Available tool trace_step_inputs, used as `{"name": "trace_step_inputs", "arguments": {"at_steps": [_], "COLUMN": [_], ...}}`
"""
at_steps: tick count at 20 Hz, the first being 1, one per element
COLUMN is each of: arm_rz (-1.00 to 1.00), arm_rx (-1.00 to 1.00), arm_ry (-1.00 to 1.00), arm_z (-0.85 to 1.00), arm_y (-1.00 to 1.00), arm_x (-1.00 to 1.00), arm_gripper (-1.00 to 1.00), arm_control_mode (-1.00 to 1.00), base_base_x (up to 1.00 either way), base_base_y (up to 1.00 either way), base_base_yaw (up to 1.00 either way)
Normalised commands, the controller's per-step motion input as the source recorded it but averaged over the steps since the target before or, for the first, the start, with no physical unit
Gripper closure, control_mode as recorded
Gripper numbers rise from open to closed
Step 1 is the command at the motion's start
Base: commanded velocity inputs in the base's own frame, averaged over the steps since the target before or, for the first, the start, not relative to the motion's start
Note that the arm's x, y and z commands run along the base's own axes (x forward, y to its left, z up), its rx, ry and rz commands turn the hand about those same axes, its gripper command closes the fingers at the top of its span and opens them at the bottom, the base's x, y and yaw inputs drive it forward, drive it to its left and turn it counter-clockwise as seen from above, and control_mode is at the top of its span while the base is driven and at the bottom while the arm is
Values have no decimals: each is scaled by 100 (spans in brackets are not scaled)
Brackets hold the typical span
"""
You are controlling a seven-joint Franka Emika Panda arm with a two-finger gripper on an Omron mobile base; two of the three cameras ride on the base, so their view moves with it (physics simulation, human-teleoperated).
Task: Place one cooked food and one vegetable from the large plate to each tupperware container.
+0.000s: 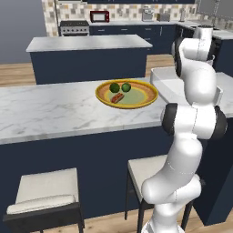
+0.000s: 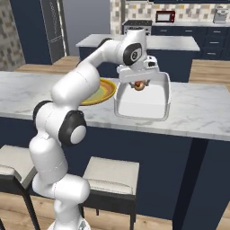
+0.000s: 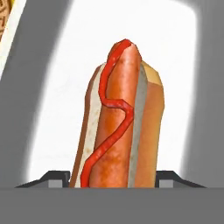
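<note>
hot dog [image 3: 117,127] sits clamped in my gripper [image 2: 139,85] over a white tupperware container [image 2: 143,105]; next i lower and release it, i judge.

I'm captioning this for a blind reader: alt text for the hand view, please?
A hot dog in a pale bun with a wavy red ketchup line is held between the gripper jaws, over a shallow white rectangular tupperware container.

Marble, glaze and plastic

Grey-veined white marble counter [image 1: 54,111], polished smooth; round yellow-rimmed glazed plate [image 1: 148,96], faintly glossy; shallow white plastic container [image 2: 164,101], matt; ketchup-striped hot dog [image 3: 118,131], shiny sausage skin.
</note>
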Motion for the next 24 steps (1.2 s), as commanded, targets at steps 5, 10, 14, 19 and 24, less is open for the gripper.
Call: {"name": "trace_step_inputs", "arguments": {"at_steps": [5, 10, 14, 19, 24], "arm_rz": [0, 0, 0, 0, 0], "arm_rx": [0, 0, -2, 0, 0], "arm_ry": [3, 0, 0, 0, 0], "arm_z": [-27, -10, -13, -16, -11], "arm_y": [-50, -25, 0, 0, 0], "arm_x": [32, 25, 39, 11, 0], "arm_gripper": [100, 100, 100, 100, 100], "arm_control_mode": [-100, -100, -100, -100, -100], "base_base_x": [0, 0, 0, 0, 0], "base_base_y": [0, 0, 0, 0, 0], "base_base_yaw": [0, 0, 0, 0, 0]}}
